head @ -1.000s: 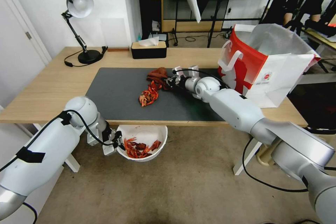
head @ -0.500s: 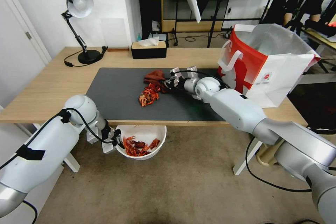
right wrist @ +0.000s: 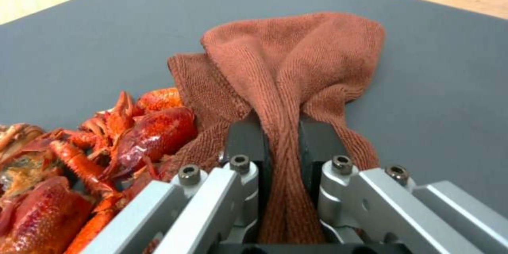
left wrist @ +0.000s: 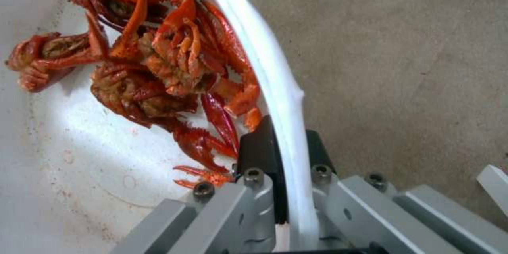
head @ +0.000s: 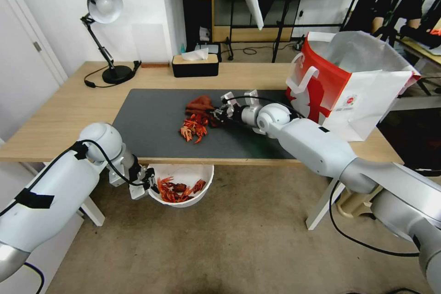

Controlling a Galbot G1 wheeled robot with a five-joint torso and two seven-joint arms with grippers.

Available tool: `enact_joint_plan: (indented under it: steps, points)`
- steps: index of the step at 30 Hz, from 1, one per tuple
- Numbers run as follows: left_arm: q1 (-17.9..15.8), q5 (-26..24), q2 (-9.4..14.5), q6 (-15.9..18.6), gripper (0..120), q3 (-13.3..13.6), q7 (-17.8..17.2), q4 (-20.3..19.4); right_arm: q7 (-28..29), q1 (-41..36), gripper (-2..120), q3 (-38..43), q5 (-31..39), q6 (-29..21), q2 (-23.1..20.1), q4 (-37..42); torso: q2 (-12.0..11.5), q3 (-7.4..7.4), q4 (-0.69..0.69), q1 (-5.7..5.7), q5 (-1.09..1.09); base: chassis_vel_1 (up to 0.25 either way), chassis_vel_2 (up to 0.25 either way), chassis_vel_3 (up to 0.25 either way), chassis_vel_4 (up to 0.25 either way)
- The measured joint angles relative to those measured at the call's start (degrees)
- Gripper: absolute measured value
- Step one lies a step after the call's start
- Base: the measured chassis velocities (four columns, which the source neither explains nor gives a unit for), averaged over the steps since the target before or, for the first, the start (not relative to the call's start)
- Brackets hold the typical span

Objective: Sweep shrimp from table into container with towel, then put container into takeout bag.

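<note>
Right claw point(head: 219, 112) pinching towel point(head: 198, 103), dragged shrimp point(head: 194, 126) heap nearer surface point(head: 69, 110) edge; left claw point(head: 150, 183) clamped on container point(head: 202, 177) rim below, shifted leftward; sweep half done.

The left arm reaches forward and low, below the desk point(head: 69, 101) edge, elbow bent, its wrist turned inward. The left hand point(head: 149, 183) is clamped on the bowl point(head: 202, 179) rim, one finger point(left wrist: 259, 147) inside the wall and one outside. The right arm stretches out over the desk, forearm angled toward the robot's left, wrist low. The right hand point(head: 219, 112) pinches the towel point(right wrist: 296, 67) between closed fingers point(right wrist: 246, 139).
</note>
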Motion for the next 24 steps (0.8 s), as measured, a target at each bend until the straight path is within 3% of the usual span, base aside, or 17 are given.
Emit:
enact_joint_plan:
  steps: [24]
  points:
    - [0.3, -0.3, 0.2, 0.0, 0, -0.6, 0.0, -0.4, 0.4, -0.7, 7, -4.0, 0.6, -0.6, -2.2, 7.6, 0.0, 0.0, 0.01, 0.0, 0.0, 0.0, 0.0, 0.0, 0.0]
